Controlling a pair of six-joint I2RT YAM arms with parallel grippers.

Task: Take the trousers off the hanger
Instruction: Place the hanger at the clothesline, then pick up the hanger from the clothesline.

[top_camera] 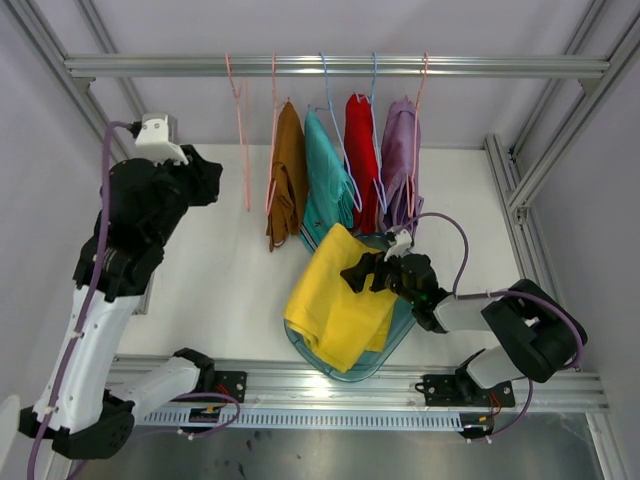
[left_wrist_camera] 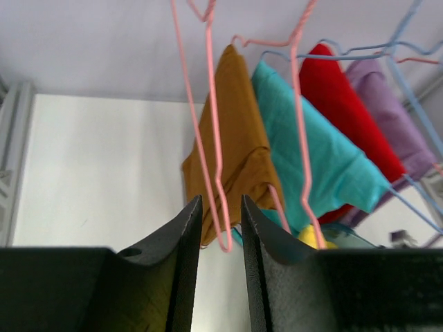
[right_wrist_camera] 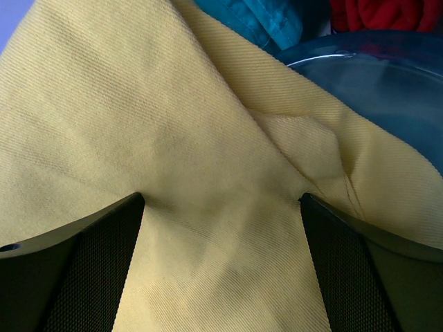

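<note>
Yellow trousers (right_wrist_camera: 208, 124), hiding most of the tub (right_wrist_camera: 387, 76), fill right gripper's (right_wrist_camera: 221, 200) wide jaws; left gripper (left_wrist_camera: 220, 202), narrowly open, is still short of pink hanger (left_wrist_camera: 225, 242).

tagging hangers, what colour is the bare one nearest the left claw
Pink; the bare hanger shows best in the left wrist view.

There are 5 trousers (top_camera: 335, 300), 5 wire hangers (top_camera: 243, 150), 1 rail (top_camera: 150, 66) and 1 blue tub (top_camera: 360, 372)

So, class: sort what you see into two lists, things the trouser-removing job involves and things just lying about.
Job: yellow trousers, brown trousers, teal trousers, red trousers, lilac trousers, empty pink hanger, blue tub, left gripper, right gripper.
Lying about: purple cable, frame post, table.
</note>
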